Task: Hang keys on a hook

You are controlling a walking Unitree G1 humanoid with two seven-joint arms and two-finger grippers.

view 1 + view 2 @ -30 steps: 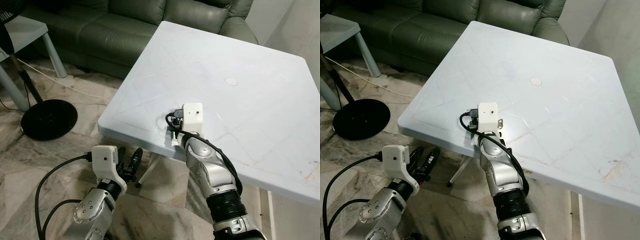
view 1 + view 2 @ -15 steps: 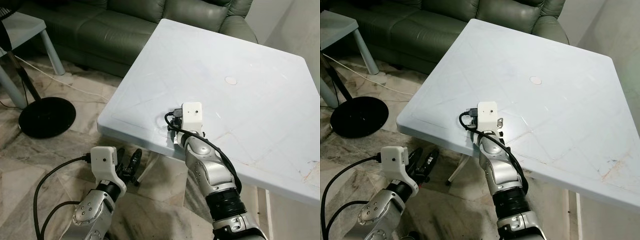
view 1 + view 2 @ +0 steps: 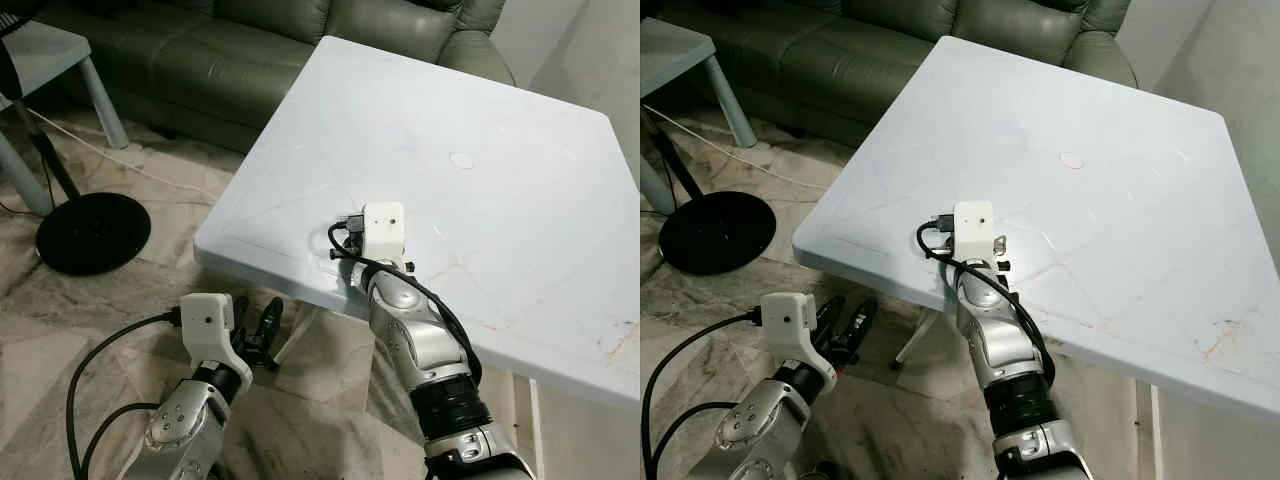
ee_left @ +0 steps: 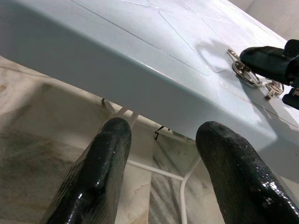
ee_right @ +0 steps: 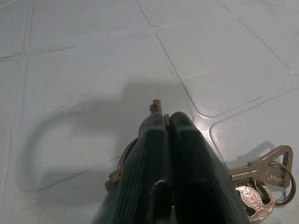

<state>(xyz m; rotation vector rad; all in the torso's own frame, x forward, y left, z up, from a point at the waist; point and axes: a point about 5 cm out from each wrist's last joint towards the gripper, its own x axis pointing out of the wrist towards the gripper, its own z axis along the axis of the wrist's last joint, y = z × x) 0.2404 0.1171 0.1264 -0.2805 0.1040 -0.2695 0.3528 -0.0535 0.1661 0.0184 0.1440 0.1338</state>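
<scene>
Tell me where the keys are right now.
The keys lie on the white table near its front-left edge, pinched at their ring by the right pincer; the left wrist view catches them too, beyond the table's edge.

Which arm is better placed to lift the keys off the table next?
The right. Its end effector is on the white table with its fingers pinched shut on the keys. The left end effector hangs open below the table edge, holding nothing.
</scene>
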